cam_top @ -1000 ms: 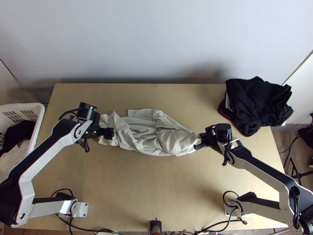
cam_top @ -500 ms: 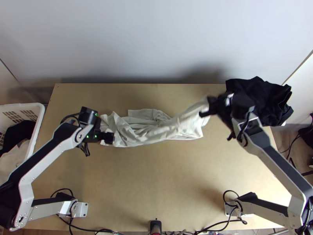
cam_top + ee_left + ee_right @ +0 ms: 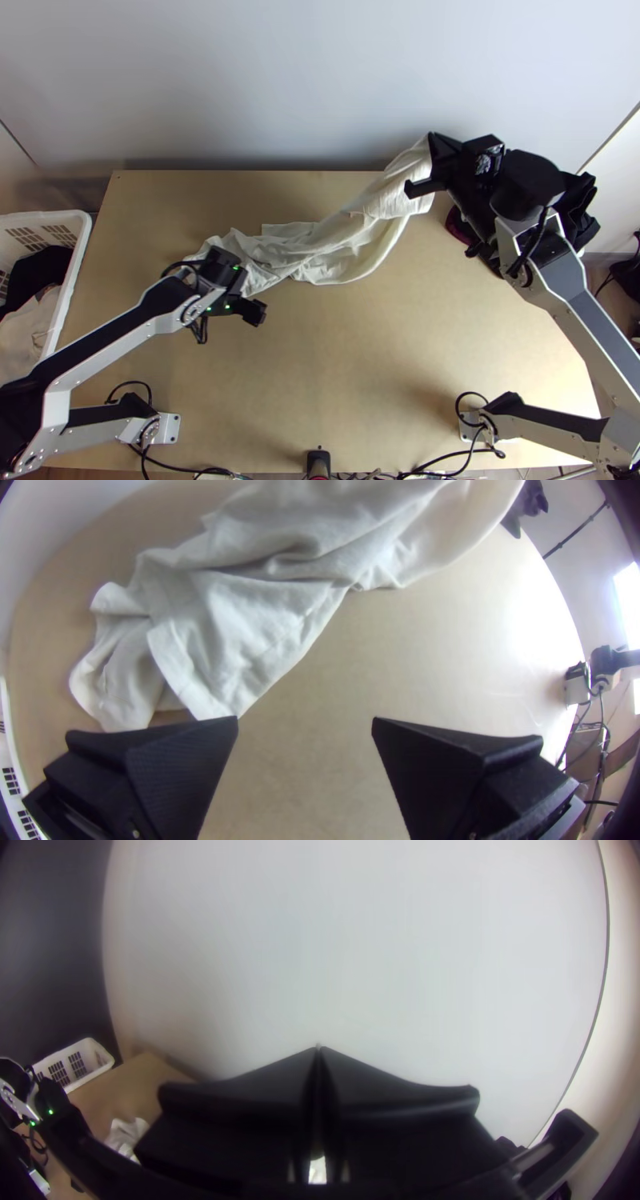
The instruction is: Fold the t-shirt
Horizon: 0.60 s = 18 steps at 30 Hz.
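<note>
The t-shirt (image 3: 320,248), off-white, is found along the wooden table (image 3: 344,384), bunched and loosely twisted rather than spread, and from it all other places are given here. At the t-shirt's right end stands the right gripper (image 3: 450,168), by which that end is held up off the tabletop — its fingers are brought together on the cloth in a narrow pinch. From that grip the fabric is drawn down in a slanting, creased band with a curved lower edge, while the left part is laid in wrinkles on the wood. At the near side of the t-shirt's left end the left gripper (image 3: 250,294) is held wide and empty; in the left wrist view the tabletop is seen between its two fingers, and a corner of the cloth is shown just beside one of them — whether it is touched cannot be told. To the right of the t-shirt's raised end, dark clothes (image 3: 582,196) are heaped, partly hidden by the right arm (image 3: 552,288), and a maroon edge (image 3: 457,227) is seen under them. Well to the left of the t-shirt a white basket (image 3: 70,300) is placed, in which black cloth (image 3: 36,268) and pale cloth (image 3: 28,340) are held. Beyond the t-shirt, a pale wall (image 3: 320,80) is seen
</note>
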Motion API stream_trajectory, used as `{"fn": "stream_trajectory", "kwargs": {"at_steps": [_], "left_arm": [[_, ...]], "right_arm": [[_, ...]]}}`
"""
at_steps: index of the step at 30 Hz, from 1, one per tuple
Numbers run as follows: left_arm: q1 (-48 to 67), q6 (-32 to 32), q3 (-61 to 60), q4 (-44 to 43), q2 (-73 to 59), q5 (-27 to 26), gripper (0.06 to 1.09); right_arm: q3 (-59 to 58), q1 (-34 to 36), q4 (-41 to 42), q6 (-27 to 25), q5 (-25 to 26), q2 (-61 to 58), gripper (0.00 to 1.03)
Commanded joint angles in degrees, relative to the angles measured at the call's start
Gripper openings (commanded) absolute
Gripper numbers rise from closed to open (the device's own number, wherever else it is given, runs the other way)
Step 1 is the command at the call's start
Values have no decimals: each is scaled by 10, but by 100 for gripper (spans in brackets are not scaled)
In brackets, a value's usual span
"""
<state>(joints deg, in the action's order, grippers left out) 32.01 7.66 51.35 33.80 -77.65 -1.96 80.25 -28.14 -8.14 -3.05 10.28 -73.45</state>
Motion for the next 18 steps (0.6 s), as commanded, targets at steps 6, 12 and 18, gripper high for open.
{"fn": "stream_trajectory", "kwargs": {"at_steps": [6, 12, 18], "left_arm": [[-46, -15, 36, -132, -109, 61, 104], [-101, -50, 41, -142, -118, 79, 104], [-103, -62, 16, -127, -103, 93, 104]], "right_arm": [[70, -34, -43, 1, 16, -2, 3], [73, -33, -62, 3, 16, 3, 3], [67, -33, -62, 3, 17, 2, 3]]}}
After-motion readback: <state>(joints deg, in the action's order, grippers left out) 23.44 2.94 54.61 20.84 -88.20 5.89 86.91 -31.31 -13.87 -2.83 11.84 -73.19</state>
